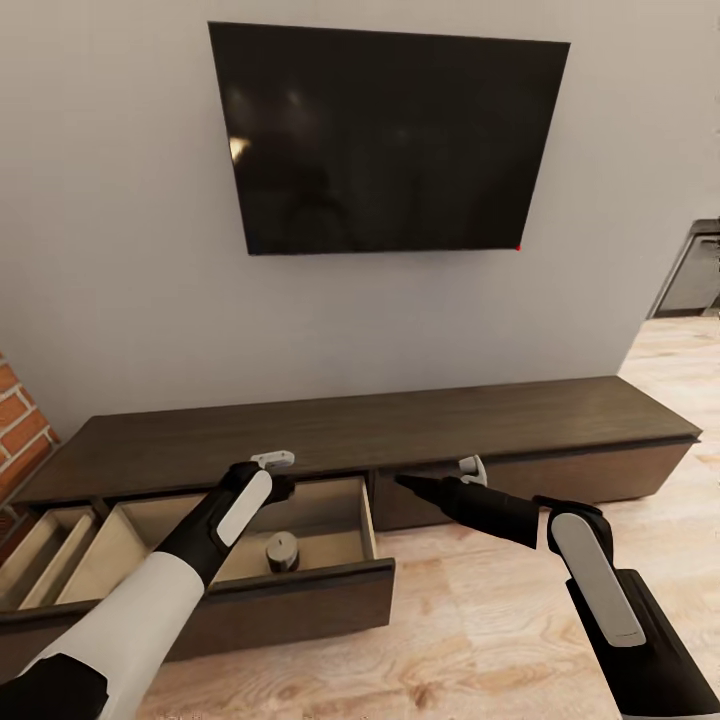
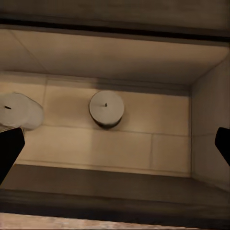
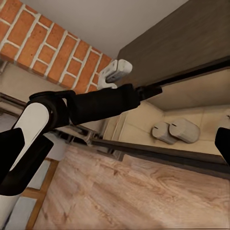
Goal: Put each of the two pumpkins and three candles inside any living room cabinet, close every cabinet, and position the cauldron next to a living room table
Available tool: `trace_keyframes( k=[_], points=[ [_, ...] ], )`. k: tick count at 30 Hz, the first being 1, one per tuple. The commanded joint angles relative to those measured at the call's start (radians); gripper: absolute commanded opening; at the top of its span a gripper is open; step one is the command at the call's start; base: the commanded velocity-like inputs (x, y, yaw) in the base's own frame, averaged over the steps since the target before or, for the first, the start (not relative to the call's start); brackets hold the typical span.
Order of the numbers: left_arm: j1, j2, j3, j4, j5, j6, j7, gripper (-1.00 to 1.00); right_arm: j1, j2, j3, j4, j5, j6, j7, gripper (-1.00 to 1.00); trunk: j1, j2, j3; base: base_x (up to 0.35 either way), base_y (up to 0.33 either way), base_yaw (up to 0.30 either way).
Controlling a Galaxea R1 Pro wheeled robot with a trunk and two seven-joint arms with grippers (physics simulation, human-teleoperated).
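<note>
I have the left gripper [image 2: 115, 143] hanging over the open left drawer [image 1: 300, 585] of the cabinet [image 1: 400, 430], fingers spread wide with nothing between them. Three candles lie on the drawer's pale floor: one [image 2: 106, 108] near the middle, two others toward the drawer's side edge; in the right wrist view these two lie just beside each other. My right gripper [image 3: 115, 143] hovers ahead of the cabinet front, also wide open and empty. The narrow compartments at the cabinet's left end are part of the same open drawer.
</note>
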Motion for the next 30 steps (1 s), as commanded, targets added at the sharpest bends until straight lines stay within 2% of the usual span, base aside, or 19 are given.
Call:
trace_keyframes(
  k=[1,24,30],
  points=[
    [-0.001,0.001,-0.004,-0.002,0.010,0.001,0.010,1.00,-0.001,-0.001,0.000,0.000,0.011,0.002,0.010,1.00,-0.005,0.007,0.002,-0.283,0.000,0.000],
    [-0.001,0.002,-0.004,-0.003,0.010,0.001,0.015,1.00,-0.001,0.001,0.000,0.000,0.012,0.002,0.010,1.00,-0.093,0.168,0.074,-0.337,0.000,0.000],
    [-0.001,0.014,-0.001,0.000,0.010,-0.008,0.071,1.00,-0.001,0.003,0.002,0.001,0.019,0.002,0.010,1.00,-0.116,0.210,0.093,-0.343,0.000,0.000]
  ],
)
